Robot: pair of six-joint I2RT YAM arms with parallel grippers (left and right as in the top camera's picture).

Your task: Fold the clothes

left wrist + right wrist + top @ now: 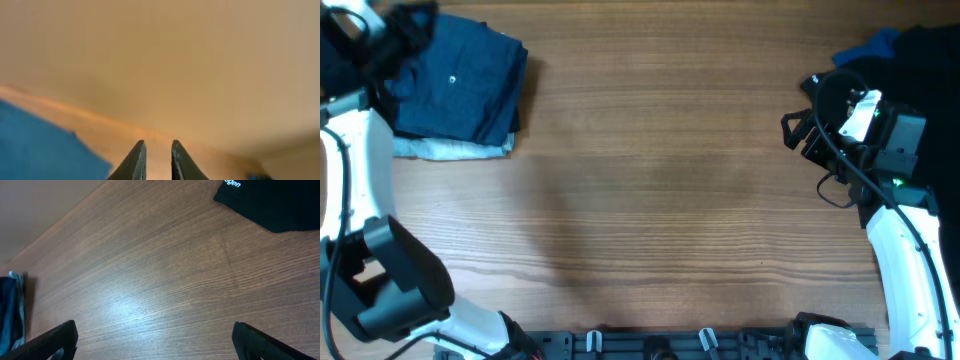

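Note:
A folded stack of clothes lies at the table's back left, with dark navy shorts [460, 85] on top and a light blue garment [450, 150] underneath. My left gripper [410, 25] hovers over the stack's back left corner. In the left wrist view its fingers [157, 162] are almost together with nothing between them, and blue cloth [35, 145] shows at lower left. A loose pile with a black garment [920, 60] and a royal blue one [875, 45] lies at the back right. My right gripper [800, 130] [160, 340] is wide open and empty over bare wood, left of the black garment [275, 202].
The wooden table [660, 200] runs between the two piles. The right wrist view shows the folded stack's edge [10, 310] far off at the left. The arm bases stand along the front edge [650, 345].

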